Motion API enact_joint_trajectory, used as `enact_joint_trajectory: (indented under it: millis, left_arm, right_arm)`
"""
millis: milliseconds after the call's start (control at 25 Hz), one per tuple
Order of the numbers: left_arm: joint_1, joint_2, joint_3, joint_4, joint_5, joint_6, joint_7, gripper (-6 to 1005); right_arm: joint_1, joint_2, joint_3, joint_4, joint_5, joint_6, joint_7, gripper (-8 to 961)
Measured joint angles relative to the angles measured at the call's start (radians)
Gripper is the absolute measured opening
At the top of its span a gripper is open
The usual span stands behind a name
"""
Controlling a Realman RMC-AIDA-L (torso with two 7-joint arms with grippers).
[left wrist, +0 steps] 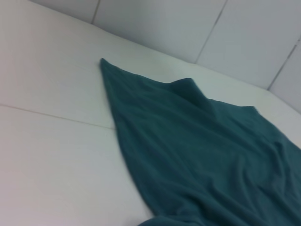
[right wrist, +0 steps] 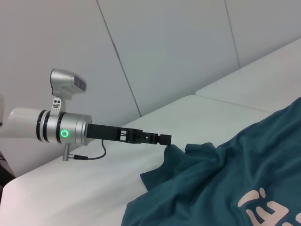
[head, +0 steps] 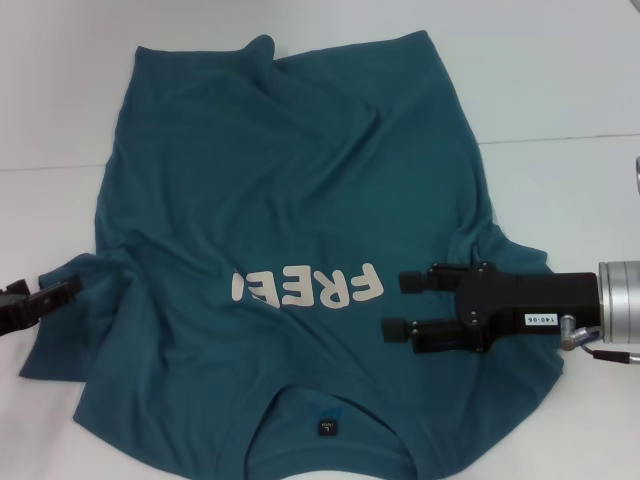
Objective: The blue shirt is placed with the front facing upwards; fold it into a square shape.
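The blue shirt (head: 300, 180) lies spread on the white table, front up, with its cream letters "FREE" (head: 305, 288) and the dark neck label (head: 327, 427) on the side nearest me. My right gripper (head: 405, 305) is open above the shirt's right chest, fingers pointing at the letters, nothing between them. My left gripper (head: 70, 290) is at the left sleeve's edge. In the right wrist view the left gripper (right wrist: 165, 139) is open at a raised peak of the shirt (right wrist: 225, 188). The left wrist view shows only the shirt (left wrist: 197, 155) on the table.
The white table (head: 560, 80) reaches beyond the shirt at the back, left and right, with a seam line across it. A pale panelled wall (right wrist: 178, 52) stands behind the table. The shirt's cloth is wrinkled near its far hem.
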Motion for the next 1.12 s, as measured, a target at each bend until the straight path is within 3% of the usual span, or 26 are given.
enact_joint_trajectory:
  millis: [520, 1000, 1120]
  left_arm:
    - [-0.004, -0.004, 0.079, -0.018, 0.001, -0.034, 0.001, 931]
    - [-0.005, -0.013, 0.086, -0.001, -0.001, -0.04, 0.004, 930]
    - [-0.005, -0.016, 0.089, 0.006, -0.001, -0.044, 0.006, 851]
  right_arm:
    - [-0.001, 0.003, 0.006, 0.001, 0.0, 0.002, 0.0, 885]
    - [-0.008, 0.0, 0.012, -0.001, 0.0, -0.002, 0.0, 885]
    - [-0.009, 0.0, 0.015, -0.001, 0.0, -0.004, -0.001, 885]
